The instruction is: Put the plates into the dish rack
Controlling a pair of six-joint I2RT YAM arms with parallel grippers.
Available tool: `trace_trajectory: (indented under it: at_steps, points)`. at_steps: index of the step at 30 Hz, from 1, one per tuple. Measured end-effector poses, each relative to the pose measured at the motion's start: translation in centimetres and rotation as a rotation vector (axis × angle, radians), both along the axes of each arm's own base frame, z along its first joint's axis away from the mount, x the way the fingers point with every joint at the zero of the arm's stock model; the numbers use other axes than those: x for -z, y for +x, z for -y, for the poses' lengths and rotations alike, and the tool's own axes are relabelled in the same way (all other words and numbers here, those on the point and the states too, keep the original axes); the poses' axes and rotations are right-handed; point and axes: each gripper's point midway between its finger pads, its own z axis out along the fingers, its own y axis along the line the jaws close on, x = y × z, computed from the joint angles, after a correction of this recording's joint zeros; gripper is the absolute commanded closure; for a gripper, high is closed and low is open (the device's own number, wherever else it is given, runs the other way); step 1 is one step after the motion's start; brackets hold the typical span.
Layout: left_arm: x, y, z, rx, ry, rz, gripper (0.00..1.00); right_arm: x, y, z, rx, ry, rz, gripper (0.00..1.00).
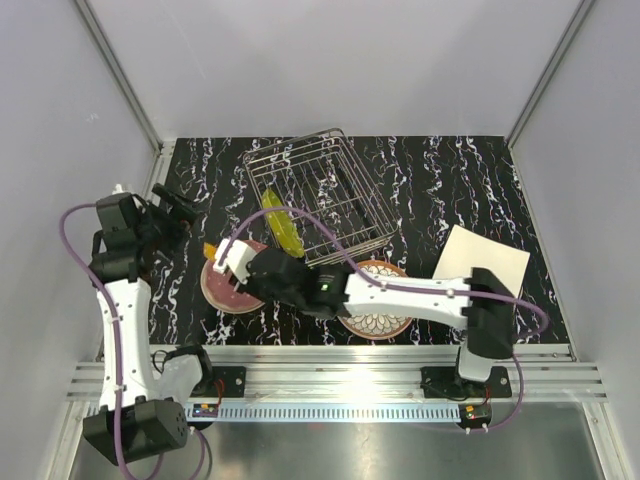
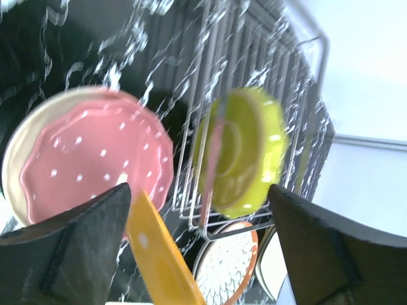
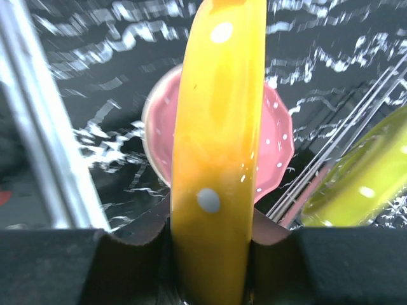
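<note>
1. the dish rack (image 1: 330, 190) is sitting mid-table toward the far edge; the lime-green plate (image 1: 282, 228) is standing on edge in its near-left corner, leaning on the wires
2. the pink plate (image 1: 232, 287) is lying flat toward the table's near-left corner; the petal plate (image 1: 375, 323) and cream plate (image 1: 485, 260) are waiting to its right
3. the right gripper (image 1: 226, 258) is clamping the orange plate (image 3: 219, 159) edge-up above the pink one; I'm guessing that's so it slots between wires
4. the left gripper (image 1: 172, 210) is hanging wide open by the left edge, holding nothing
</note>
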Motion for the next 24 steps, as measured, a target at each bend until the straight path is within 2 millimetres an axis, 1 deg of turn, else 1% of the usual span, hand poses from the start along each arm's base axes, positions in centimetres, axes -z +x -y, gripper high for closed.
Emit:
trace_trajectory:
  at_steps: [1,2,5,8,11,13,14,16,18,19,21,24]
  points:
    - [-1.2,0.1,-0.2,-0.003,0.018,0.028,0.02,-1.1,-0.3,0.3,-0.005,0.025,-0.007,1.0]
    - [-2.1,0.1,-0.3,-0.007,0.035,0.052,0.01,-2.6,-0.7,0.9,-0.009,0.058,-0.015,1.0]
    - [-5.3,-0.3,-1.0,-0.031,0.104,0.141,0.01,-7.0,-1.9,3.3,-0.019,0.147,-0.03,1.0]
    - [-7.2,-1.2,-1.8,-0.068,0.178,0.205,0.01,-11.9,-2.8,6.2,-0.01,0.255,-0.031,1.0]
    - [-7.4,-1.8,-2.4,-0.088,0.234,0.236,0.01,-16.1,-3.3,9.0,0.012,0.364,-0.018,1.0]
    - [-6.5,-1.7,-2.6,-0.077,0.254,0.233,0.01,-18.4,-3.0,10.9,0.058,0.419,0.01,1.0]
    - [-5.6,-1.4,-2.6,-0.063,0.262,0.22,0.01,-19.3,-2.6,11.7,0.092,0.44,0.029,1.0]
    - [-3.3,-0.9,-2.4,-0.022,0.274,0.184,0.01,-20.2,-1.4,12.8,0.167,0.465,0.065,1.0]
    - [-0.9,-0.6,-1.7,0.034,0.294,0.139,0.01,-20.1,0.3,13.3,0.247,0.459,0.085,1.0]
    - [0.2,-0.7,-1.0,0.073,0.306,0.119,0.01,-19.6,1.3,13.3,0.282,0.45,0.082,1.0]
    - [1.5,-1.0,0.1,0.136,0.357,0.102,0.01,-17.9,3.5,13.2,0.349,0.427,0.061,1.0]
    - [2.1,-1.6,0.9,0.187,0.443,0.108,0.01,-14.4,7.4,13.7,0.459,0.372,0.01,1.0]
